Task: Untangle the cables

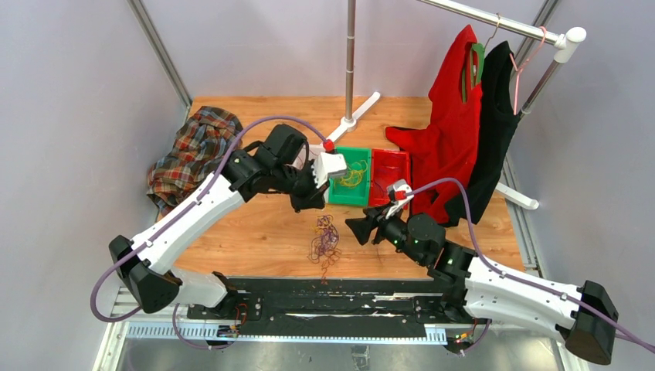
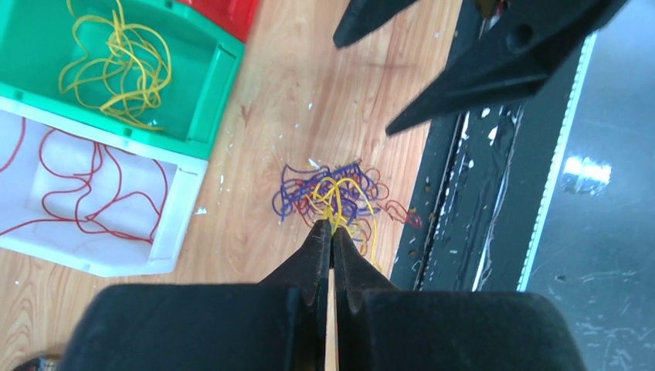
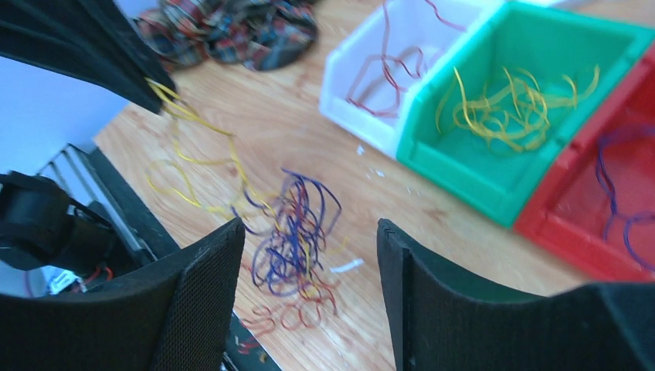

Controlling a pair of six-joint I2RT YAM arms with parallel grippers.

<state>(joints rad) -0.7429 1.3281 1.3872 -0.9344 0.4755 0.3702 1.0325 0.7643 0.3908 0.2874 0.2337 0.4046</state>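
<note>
The left gripper point(image 2: 330, 232) is pressed together on a yellow strand point(image 3: 171, 102), which trails down to the tangle of cables point(image 3: 297, 232) on the table below it. The right gripper point(image 3: 309, 228) stands spread near the tangle, holding nothing. Beyond both grippers, a white bin point(image 3: 363, 131) holds dark red strands point(image 3: 386, 69). A green bin point(image 3: 463, 170) holds yellow strands point(image 3: 502, 108), and a red bin point(image 3: 571, 239) holds purple strands point(image 3: 618, 201).

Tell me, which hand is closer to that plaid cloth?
Left. The left hand is right of the plaid cloth, shut on a yellow cable; the open right hand sits farther right, past the tangled cables.
</note>
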